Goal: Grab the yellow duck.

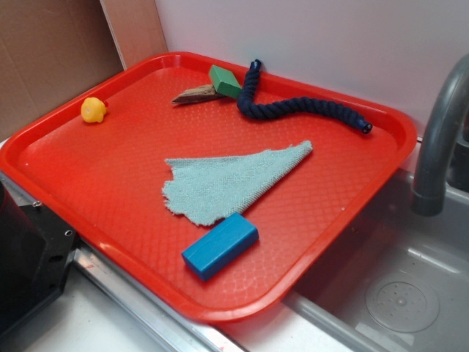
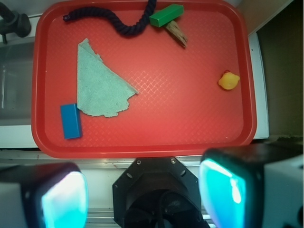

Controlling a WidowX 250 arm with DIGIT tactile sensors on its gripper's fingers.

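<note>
Wrist view is showing the claw hanging spread wide and empty, above the near rim of the red plastic tray, its two fingers glowing pale blue at the bottom of the frame. The small rounded yellow rubber duck is sitting alone near the tray's right edge in this view, well apart from everything else; in the exterior view it is lying close to the tray's raised left rim.

That rim is looking like the main hazard: a finger coming down on the outer side could be landing on the lip instead of beside the toy. The duck's round, slick body could also be squirting out of a slightly off-centre squeeze. The frayed pale-green cloth, the blue rectangular block, the dark navy rope and the green block are lying far enough away not to be interfering.
</note>
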